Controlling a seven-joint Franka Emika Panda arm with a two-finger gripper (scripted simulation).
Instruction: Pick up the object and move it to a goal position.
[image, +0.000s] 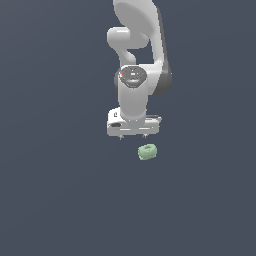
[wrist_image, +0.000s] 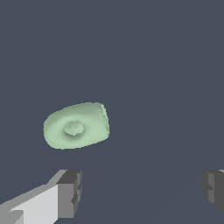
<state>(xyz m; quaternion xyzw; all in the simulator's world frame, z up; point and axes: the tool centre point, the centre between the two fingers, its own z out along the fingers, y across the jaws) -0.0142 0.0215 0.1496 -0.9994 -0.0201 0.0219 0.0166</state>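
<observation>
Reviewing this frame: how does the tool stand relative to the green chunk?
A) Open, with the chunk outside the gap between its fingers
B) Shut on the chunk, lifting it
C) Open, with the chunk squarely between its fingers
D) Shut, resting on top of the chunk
A: in the wrist view the tool has its fingers spread wide, and the green chunk lies apart from them, not between.
</observation>
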